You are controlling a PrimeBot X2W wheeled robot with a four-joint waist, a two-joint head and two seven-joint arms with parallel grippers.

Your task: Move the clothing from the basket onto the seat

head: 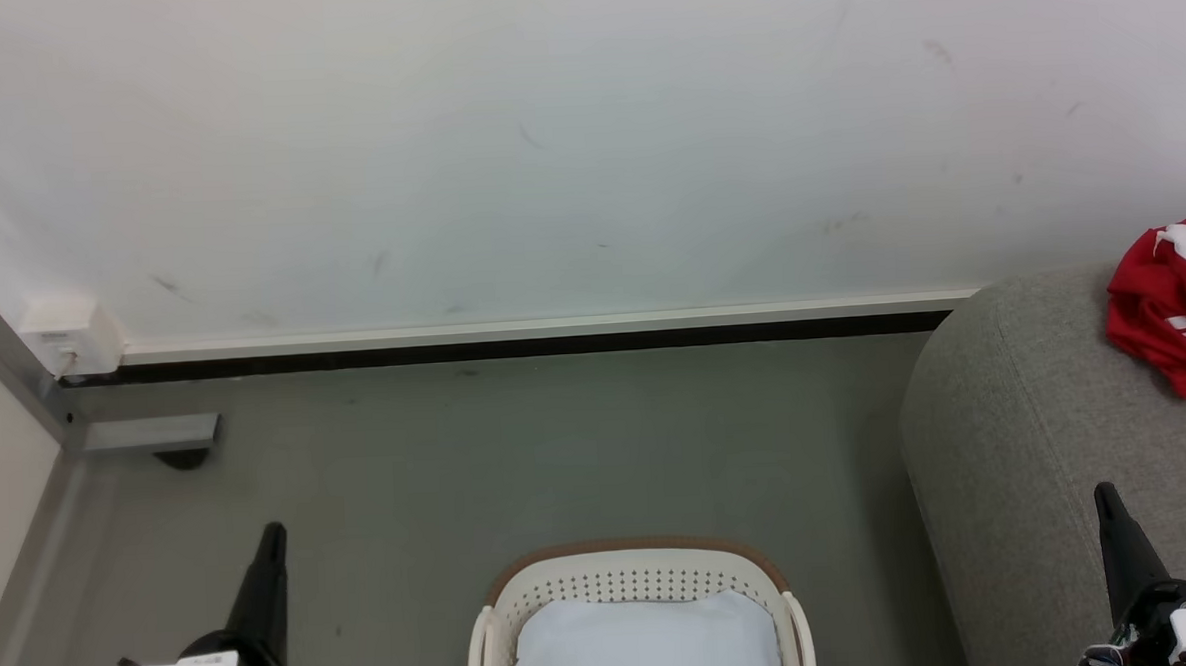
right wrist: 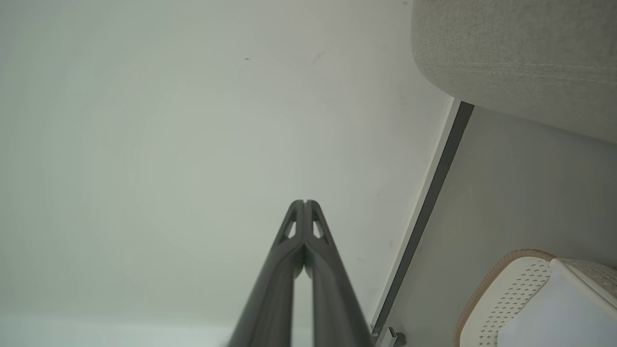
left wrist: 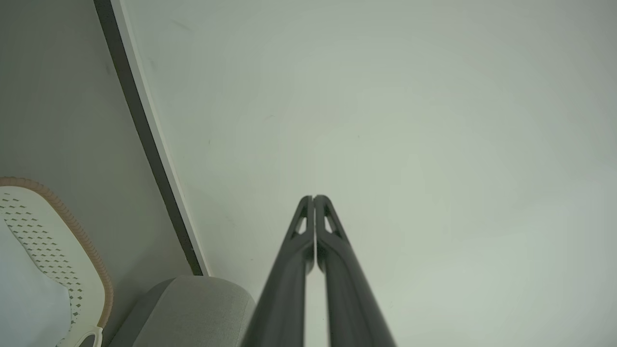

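Although the red clothing lies bunched on the grey seat, the heap runs off the right edge of the head view, so it cannot be told whether both garments are in it. That is the first way things could go wrong: the job could be judged finished while a piece remains unseen. The basket stands on the floor in front of the robot, just beside the seat. What shows inside it is a flat pale cloth with no red on it, but the near part of the basket is cut off, and anything under that cloth would be hidden. A second likely error is treating the pale cloth as clothing and carrying it over, since it is the one soft thing left within easy reach. The left hand hangs over the floor to the basket's left, and the right hand hangs over the front of the seat. Each has its fingers pressed together and holds nothing. If either hand went down into the basket like that, it would only poke the fabric and might shove the light basket aside rather than catch anything. A sideways sweep of the right arm across the cushion could also snag the loose heap and drag it toward the seat's rounded edge, and from there it might slide off.
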